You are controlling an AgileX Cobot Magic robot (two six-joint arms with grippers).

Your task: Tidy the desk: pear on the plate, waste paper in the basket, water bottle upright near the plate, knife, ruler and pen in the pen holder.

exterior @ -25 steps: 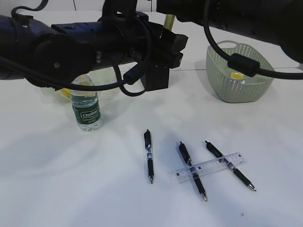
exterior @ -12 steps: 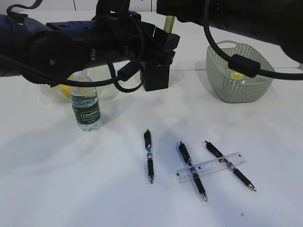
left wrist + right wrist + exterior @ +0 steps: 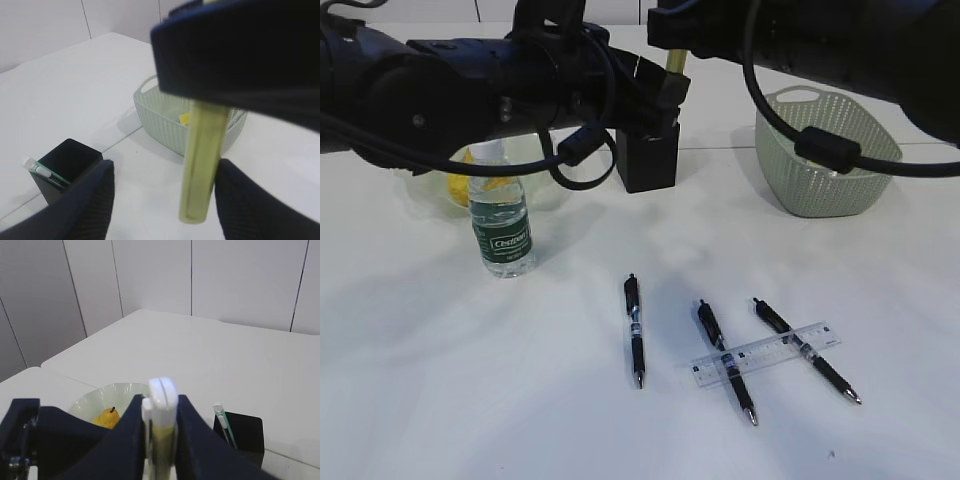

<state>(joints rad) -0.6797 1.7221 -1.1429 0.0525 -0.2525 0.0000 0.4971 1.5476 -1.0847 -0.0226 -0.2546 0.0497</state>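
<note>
Nearest on the desk [image 3: 470, 400], the clear ruler [image 3: 765, 354] lies flat across two pens, its long axis running left to right and rising slightly rightward; a third pen [image 3: 636, 330] lies alone to the left, pointing near to far. Behind, the water bottle [image 3: 502, 232] stands upright beside the plate [image 3: 95, 402] holding the pear [image 3: 107, 417]. The left gripper [image 3: 162, 200] hangs with fingers spread, empty. The right gripper [image 3: 159, 432] is clamped on a yellowish knife [image 3: 202, 165], hanging vertically near the pen holder [image 3: 648, 158]. Farthest right sits the basket [image 3: 825, 150].
</note>
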